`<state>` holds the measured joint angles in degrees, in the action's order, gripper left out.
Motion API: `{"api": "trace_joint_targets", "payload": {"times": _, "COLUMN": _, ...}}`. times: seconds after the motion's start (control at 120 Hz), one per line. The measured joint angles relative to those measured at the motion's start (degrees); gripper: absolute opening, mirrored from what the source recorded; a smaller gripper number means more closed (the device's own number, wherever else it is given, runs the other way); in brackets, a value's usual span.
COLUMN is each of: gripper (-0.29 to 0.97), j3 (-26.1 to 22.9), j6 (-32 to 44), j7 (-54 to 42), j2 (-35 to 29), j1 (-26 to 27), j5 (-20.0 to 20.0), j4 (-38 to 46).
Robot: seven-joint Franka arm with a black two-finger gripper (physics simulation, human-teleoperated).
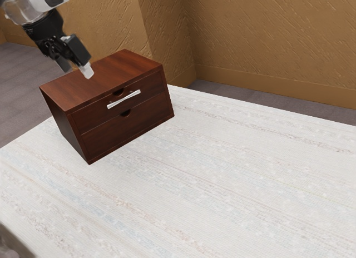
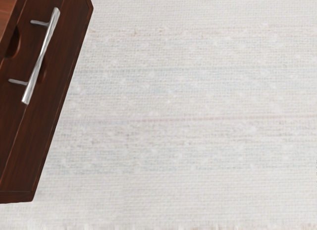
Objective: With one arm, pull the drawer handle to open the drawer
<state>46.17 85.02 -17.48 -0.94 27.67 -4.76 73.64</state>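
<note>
A dark wooden cabinet (image 1: 129, 122) stands on the table toward the exterior view's left, with two drawer fronts stacked one over the other. A silver bar handle (image 1: 123, 99) lies across the front, near the seam between the two drawers. Both fronts sit flush with the cabinet body. My gripper (image 1: 77, 69) hangs open above the table, in front of the cabinet, holding nothing. It is in front of and above the handle and apart from it. In the wrist view the handle (image 2: 39, 56) and the cabinet front (image 2: 29, 141) lie off to one side of my hand.
The pale woven tabletop (image 1: 222, 174) spreads wide to the exterior view's right and in front of the cabinet. Tan walls (image 1: 267, 35) and a grey floor lie beyond the table's far edge.
</note>
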Motion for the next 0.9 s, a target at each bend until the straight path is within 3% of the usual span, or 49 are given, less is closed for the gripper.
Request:
{"api": "trace_joint_targets", "payload": {"times": 0.108, "gripper": 0.68, "j3": -5.73, "j6": -1.00, "j7": 1.58, "j2": -2.31, "j1": -5.33, "j5": 1.84, "j4": 4.11}}
{"api": "trace_joint_targets", "payload": {"times": 0.25, "gripper": 0.68, "j3": -9.19, "j6": -1.85, "j7": 3.17, "j2": -4.72, "j1": 2.34, "j5": 4.62, "j4": 3.63}}
{"api": "trace_joint_targets", "payload": {"times": 0.392, "gripper": 0.68, "j3": -10.05, "j6": -2.37, "j7": 4.42, "j2": -4.95, "j1": 0.73, "j5": 5.63, "j4": 3.73}}
{"api": "trace_joint_targets", "payload": {"times": 0.442, "gripper": 0.68, "j3": -14.63, "j6": -2.49, "j7": 4.79, "j2": -5.01, "j1": -4.49, "j5": 5.78, "j4": 3.91}}
{"api": "trace_joint_targets", "payload": {"times": 0.492, "gripper": 0.68, "j3": -26.57, "j6": -2.52, "j7": 5.14, "j2": -5.16, "j1": -16.33, "j5": 5.88, "j4": 4.18}}
{"api": "trace_joint_targets", "payload": {"times": 0.533, "gripper": 0.68, "j3": -32.66, "j6": -2.54, "j7": 5.41, "j2": -4.98, "j1": -21.69, "j5": 5.94, "j4": 4.23}}
{"api": "trace_joint_targets", "payload": {"times": 0.675, "gripper": 0.68, "j3": -37.65, "j6": -2.45, "j7": 6.19, "j2": -3.84, "j1": -26.43, "j5": 6.30, "j4": 4.61}}
{"api": "trace_joint_targets", "payload": {"times": 0.792, "gripper": 0.68, "j3": -42.65, "j6": 0.53, "j7": 8.19, "j2": -15.96, "j1": -26.98, "j5": 10.95, "j4": 20.07}}
{"api": "trace_joint_targets", "payload": {"times": 0.9, "gripper": 0.68, "j3": -43.88, "j6": 2.92, "j7": 12.24, "j2": -28.02, "j1": -26.10, "j5": 13.23, "j4": 35.86}}
